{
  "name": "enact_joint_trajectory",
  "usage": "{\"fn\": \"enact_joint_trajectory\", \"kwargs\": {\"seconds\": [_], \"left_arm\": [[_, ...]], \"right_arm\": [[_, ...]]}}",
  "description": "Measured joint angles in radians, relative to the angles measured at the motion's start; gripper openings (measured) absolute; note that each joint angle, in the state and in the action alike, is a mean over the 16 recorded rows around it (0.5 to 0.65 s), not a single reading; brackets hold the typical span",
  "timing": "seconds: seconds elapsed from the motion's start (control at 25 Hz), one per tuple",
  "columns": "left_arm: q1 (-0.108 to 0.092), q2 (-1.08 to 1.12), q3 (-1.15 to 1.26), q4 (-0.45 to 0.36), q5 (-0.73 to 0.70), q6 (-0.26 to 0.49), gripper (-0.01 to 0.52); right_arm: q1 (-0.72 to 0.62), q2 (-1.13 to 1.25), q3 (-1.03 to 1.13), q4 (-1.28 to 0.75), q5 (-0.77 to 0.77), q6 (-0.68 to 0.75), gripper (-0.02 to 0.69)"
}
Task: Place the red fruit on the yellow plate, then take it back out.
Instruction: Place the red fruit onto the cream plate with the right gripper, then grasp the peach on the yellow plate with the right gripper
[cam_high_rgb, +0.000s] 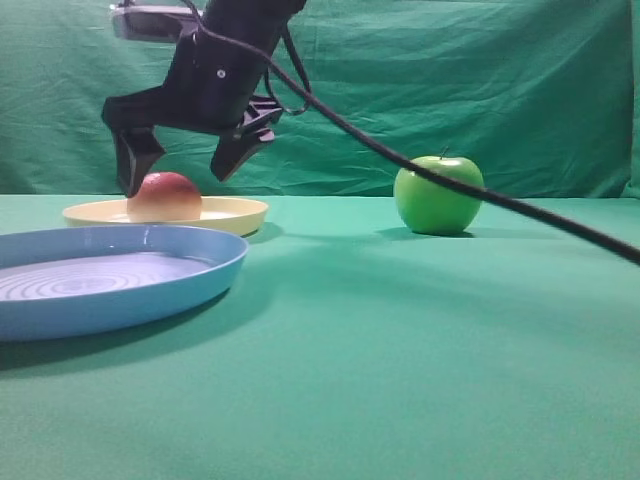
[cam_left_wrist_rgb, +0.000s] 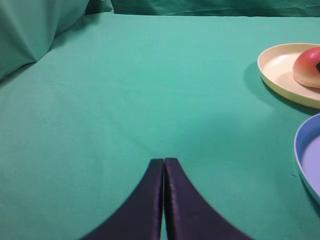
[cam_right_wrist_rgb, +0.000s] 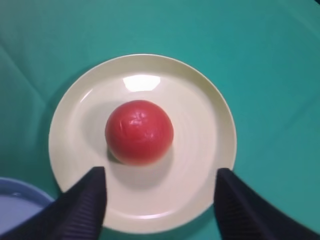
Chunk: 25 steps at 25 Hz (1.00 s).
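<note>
Currently red fruit sits loose near the middle of the yellow plate, nothing gripping it. Right hand hangs directly above, fingers spread wide either side of the fruit, clear of it. Blue plate lies just beside the yellow one on the green bench; green apple stands well apart. Left hand is off to the side, fingers pressed together, holding nothing.
</note>
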Motion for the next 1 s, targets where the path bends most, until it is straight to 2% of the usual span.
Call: {"fn": "enact_joint_trajectory", "kwargs": {"seconds": [0.24,0.4,0.64,1.0], "left_arm": [[0.000,0.000,0.000,0.000,0.000,0.000,0.000],[0.000,0.000,0.000,0.000,0.000,0.000,0.000],[0.000,0.000,0.000,0.000,0.000,0.000,0.000],[0.000,0.000,0.000,0.000,0.000,0.000,0.000]], "right_arm": [[-0.025,-0.179,-0.001,-0.017,0.204,0.080,0.093],[-0.035,-0.303,0.018,-0.026,0.292,0.125,0.015],[-0.040,-0.508,0.120,-0.032,0.341,0.158,0.000],[-0.042,-0.819,0.392,-0.039,0.312,0.179,0.000]]}}
